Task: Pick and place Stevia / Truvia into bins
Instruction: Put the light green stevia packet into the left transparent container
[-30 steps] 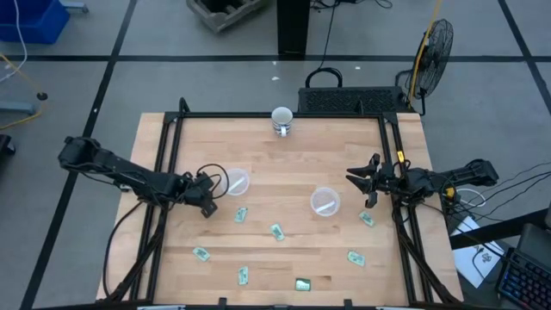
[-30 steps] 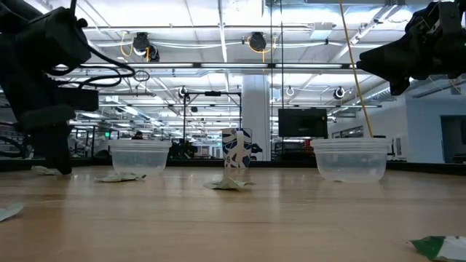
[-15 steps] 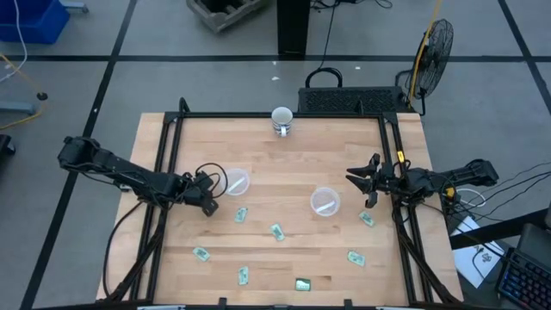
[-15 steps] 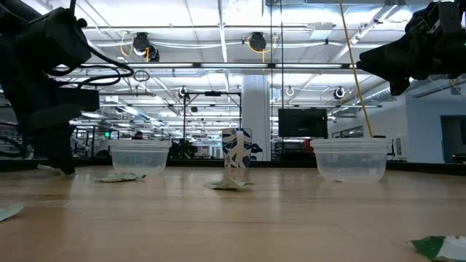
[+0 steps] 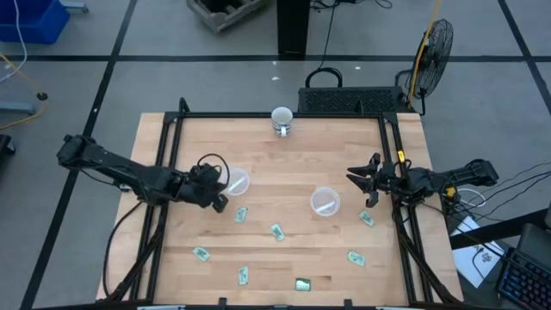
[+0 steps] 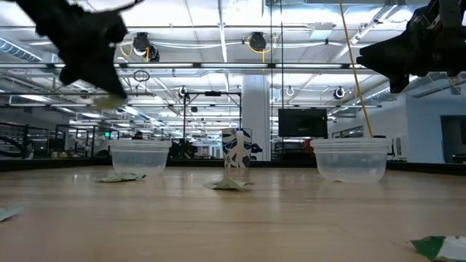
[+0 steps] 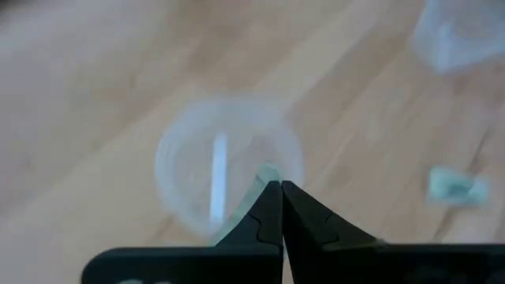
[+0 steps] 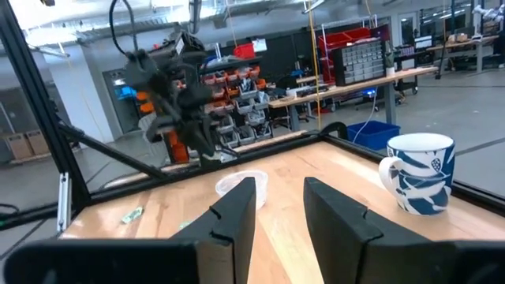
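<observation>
- One small green-and-white paper sachet [image 7: 267, 174] is pinched by the left gripper [image 5: 219, 196], raised beside the left round clear plastic cup [image 5: 234, 182].
- The right gripper [image 5: 362, 185] waits near the table's right edge, fingers spread.

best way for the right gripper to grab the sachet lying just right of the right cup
Come straight down on the sachet: it lies flat on the table, offering only thin edges. Pinch across its short width, fingers straddling the long sides. The right gripper, open, hovers nearby above it, and the right cup stands clear.
</observation>
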`<action>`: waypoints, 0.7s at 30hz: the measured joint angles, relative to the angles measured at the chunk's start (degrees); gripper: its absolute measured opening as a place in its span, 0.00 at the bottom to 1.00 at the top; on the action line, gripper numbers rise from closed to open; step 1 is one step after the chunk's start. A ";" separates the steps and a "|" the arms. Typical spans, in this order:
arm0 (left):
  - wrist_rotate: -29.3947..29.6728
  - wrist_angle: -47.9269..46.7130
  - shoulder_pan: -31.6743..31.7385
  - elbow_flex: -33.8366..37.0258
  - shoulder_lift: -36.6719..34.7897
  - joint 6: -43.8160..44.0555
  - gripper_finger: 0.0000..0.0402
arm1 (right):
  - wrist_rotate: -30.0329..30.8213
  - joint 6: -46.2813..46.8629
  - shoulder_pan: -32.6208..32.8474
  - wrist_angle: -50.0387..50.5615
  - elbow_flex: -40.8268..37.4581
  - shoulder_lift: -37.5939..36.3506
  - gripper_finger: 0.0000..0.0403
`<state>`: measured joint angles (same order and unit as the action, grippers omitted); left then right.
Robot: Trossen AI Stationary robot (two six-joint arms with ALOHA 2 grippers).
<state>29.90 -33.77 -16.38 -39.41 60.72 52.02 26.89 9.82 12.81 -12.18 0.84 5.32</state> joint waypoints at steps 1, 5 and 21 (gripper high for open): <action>1.54 0.97 -0.13 -1.03 0.08 -1.69 0.01 | 0.00 0.00 -0.01 0.01 0.02 0.00 0.26; 5.53 7.58 1.61 -1.96 0.37 -7.11 0.01 | 0.00 0.00 0.00 0.12 0.01 0.02 0.26; -1.51 9.72 10.91 -1.82 21.00 -5.35 0.01 | -0.02 0.02 0.01 -0.03 0.00 0.02 0.26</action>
<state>28.39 -24.05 -5.47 -41.23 81.71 46.68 26.87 9.85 12.82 -12.21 0.84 5.34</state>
